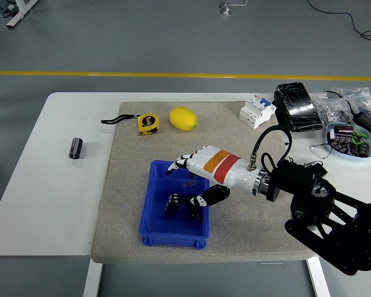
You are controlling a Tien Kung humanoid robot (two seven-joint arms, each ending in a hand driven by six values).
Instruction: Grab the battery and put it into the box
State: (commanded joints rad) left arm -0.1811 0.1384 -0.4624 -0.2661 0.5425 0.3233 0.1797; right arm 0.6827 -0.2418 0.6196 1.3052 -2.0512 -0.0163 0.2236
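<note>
The blue box (153, 232) sits on the grey mat near the table's front. Inside it, one black battery (171, 205) lies left of centre. A second battery (195, 215) lies beside it, partly hidden under my thumb. My right hand (184, 182) hovers over the box's middle, its white fingers (176, 165) spread and holding nothing. A third black battery (76, 148) lies on the bare white table at the far left.
A yellow tape measure (148, 122) and a lemon (182, 118) lie at the mat's back. A white breaker (258, 111), a black pack (297, 105), bags and a bowl of parts (349, 137) crowd the back right corner.
</note>
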